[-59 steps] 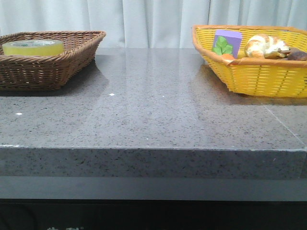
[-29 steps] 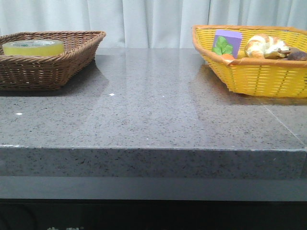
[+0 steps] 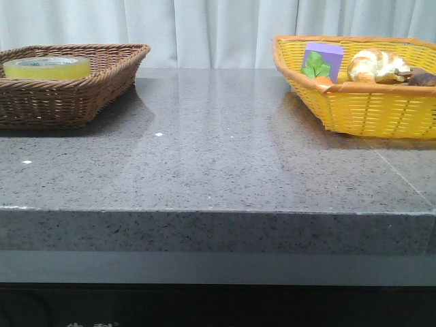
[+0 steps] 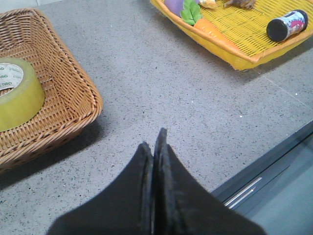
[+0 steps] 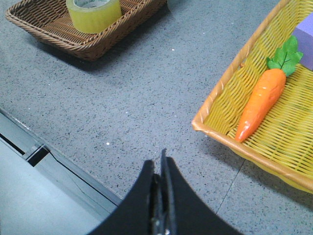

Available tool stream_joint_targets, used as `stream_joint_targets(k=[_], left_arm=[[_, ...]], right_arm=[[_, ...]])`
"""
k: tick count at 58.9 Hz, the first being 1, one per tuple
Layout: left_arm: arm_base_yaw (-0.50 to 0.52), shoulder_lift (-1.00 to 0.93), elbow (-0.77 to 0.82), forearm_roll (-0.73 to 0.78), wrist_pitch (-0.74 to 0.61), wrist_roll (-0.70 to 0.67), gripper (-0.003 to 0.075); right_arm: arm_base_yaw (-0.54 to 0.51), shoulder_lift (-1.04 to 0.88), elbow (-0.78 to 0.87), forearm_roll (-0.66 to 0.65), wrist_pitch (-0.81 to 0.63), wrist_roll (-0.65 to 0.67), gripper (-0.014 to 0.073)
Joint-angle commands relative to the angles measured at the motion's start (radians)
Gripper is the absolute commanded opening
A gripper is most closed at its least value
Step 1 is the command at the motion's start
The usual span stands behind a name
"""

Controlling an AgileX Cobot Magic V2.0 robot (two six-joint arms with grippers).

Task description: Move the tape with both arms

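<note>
The tape [image 3: 46,67], a wide yellow translucent roll, lies flat in the brown wicker basket [image 3: 82,95] at the table's far left. It also shows in the left wrist view as the tape [image 4: 17,95] and in the right wrist view as the tape [image 5: 93,13]. My left gripper [image 4: 154,142] is shut with nothing in it, hovering over bare grey table well apart from the basket. My right gripper [image 5: 159,161] is shut and empty too, above the table's front edge. Neither arm shows in the front view.
A yellow basket [image 3: 368,109] at the far right holds a toy carrot [image 5: 259,103], a purple block [image 3: 321,58], a bread-like bun [image 3: 376,66] and a small dark can [image 4: 287,25]. The grey stone table [image 3: 218,163] stretches between the baskets; its front edge [image 5: 63,169] drops off below the grippers.
</note>
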Motion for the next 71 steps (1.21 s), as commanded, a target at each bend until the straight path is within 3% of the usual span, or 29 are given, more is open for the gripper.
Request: stream_joint_targets(k=[1, 10, 24, 36, 45, 54, 71], left_arm=[[-0.008, 0.001, -0.026, -0.019, -0.085, -0.01, -0.002], [0.037, -0.067, 0.026, -0.028, -0.116, -0.01, -0.002], [0.311, -0.331, 0.282, -0.073, -0.26, -0.01, -0.002], [0.449, -0.481, 0.463, -0.081, -0.323, -0.01, -0.002], [0.469, -0.526, 0.549, -0.154, -0.395, -0.016, -0.002], [0.469, -0.626, 0.63, -0.048, -0.427, -0.166, -0.002], [0.468, -0.703, 0.781, -0.034, -0.618, -0.185, -0.002]], right_arm=[[-0.006, -0.005, -0.025, -0.006, -0.062, -0.002, -0.0067], [-0.006, -0.005, -0.025, -0.006, -0.06, -0.002, -0.0067], [-0.006, -0.005, -0.025, -0.006, -0.06, -0.002, -0.0067], [-0.006, -0.005, -0.025, -0.006, -0.06, -0.002, -0.0067], [-0.006, -0.005, -0.025, -0.006, -0.06, -0.002, -0.0067], [-0.006, -0.005, -0.025, -0.006, -0.06, -0.002, -0.0067], [-0.006, -0.005, -0.025, -0.006, -0.061, -0.002, -0.0067]])
